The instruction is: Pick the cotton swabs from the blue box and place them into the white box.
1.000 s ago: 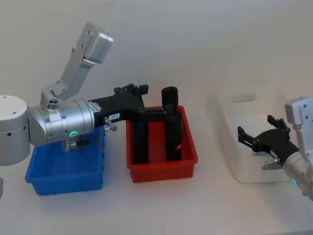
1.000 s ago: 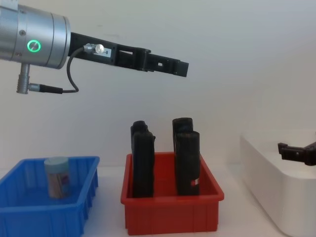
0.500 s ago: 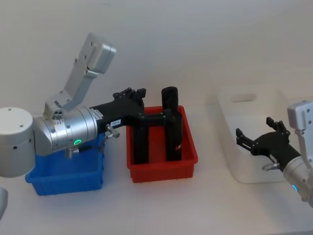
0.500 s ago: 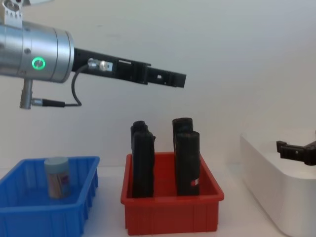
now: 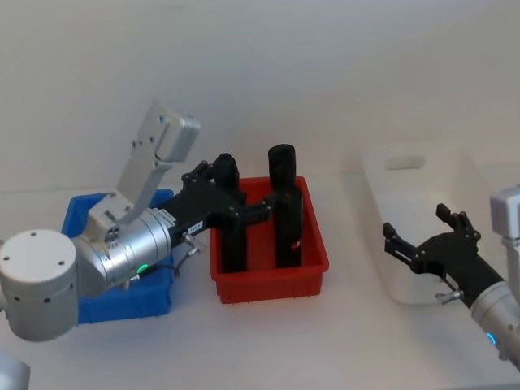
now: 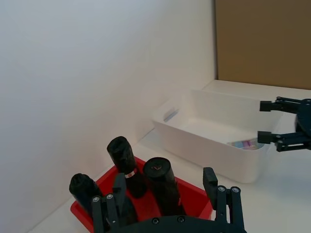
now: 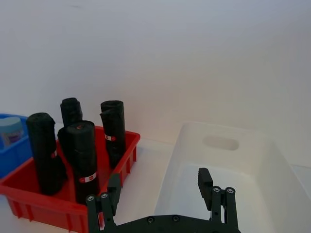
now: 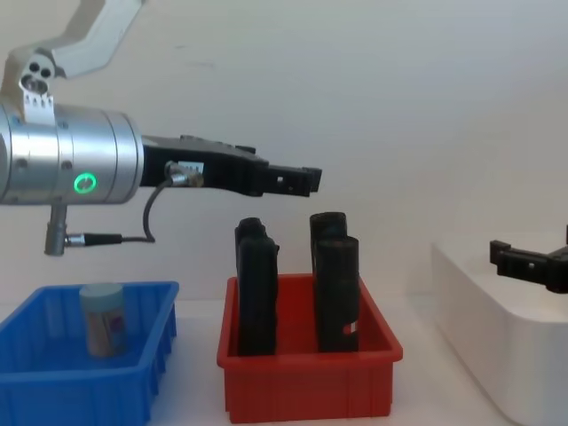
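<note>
The left gripper [image 8: 297, 180], spread, hangs clear above black upright blocks [image 8: 335, 293]; a clear pale-lidded swab jar [image 8: 102, 318] stands below and behind it in the blue ribbed bin [image 8: 133, 382]. The right gripper [image 5: 424, 229], spread, hovers over the smooth white tub's [image 5: 406, 294] near end.

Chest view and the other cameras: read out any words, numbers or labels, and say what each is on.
None can be read.
Label on the cotton swabs jar in the blue box: too blurred to read.
White and red bands on the black rolls in the red bin: too small to read.

Pale table [image 5: 349, 345] with blue box [image 8: 80, 395], red bin [image 5: 268, 284], white box [image 5: 380, 219] in a row
</note>
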`<state>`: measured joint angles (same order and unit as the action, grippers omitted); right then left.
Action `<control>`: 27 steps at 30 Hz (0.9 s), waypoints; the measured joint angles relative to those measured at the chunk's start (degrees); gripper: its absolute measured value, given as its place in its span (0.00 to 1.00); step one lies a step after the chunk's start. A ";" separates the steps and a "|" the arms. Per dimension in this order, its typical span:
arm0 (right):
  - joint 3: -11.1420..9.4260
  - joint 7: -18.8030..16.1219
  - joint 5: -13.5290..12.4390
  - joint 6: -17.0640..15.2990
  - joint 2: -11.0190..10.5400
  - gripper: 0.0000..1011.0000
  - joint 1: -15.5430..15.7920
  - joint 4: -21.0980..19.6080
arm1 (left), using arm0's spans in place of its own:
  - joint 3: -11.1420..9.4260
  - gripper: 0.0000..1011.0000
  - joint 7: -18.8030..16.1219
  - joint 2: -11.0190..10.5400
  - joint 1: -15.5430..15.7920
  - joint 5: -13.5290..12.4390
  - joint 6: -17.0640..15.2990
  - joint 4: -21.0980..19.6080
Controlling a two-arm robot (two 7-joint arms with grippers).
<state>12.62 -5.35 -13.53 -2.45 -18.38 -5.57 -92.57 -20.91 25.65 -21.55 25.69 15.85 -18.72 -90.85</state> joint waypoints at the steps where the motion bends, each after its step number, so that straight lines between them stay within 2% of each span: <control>1: 0.02 0.12 -0.20 0.04 -0.07 0.99 0.44 -0.61 | -0.25 0.99 -1.25 -0.01 -0.58 -0.22 0.89 -0.13; 6: 0.16 0.71 -1.32 0.23 -0.46 0.99 2.87 -3.90 | -0.81 0.99 -4.05 -0.05 -1.95 -0.72 2.92 -0.38; 13: 0.30 1.40 -2.66 0.48 -0.91 0.99 5.77 -7.84 | -2.06 0.99 -9.90 -0.12 -4.84 -1.76 7.10 -0.91; 27: 0.33 1.56 -2.94 0.53 -0.95 0.99 6.42 -8.67 | -4.16 0.99 -20.12 -0.26 -9.75 -3.58 14.42 -1.90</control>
<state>12.95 -3.79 -16.47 -1.92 -19.34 0.84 -101.24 -25.06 5.53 -21.81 15.94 12.27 -4.30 -92.75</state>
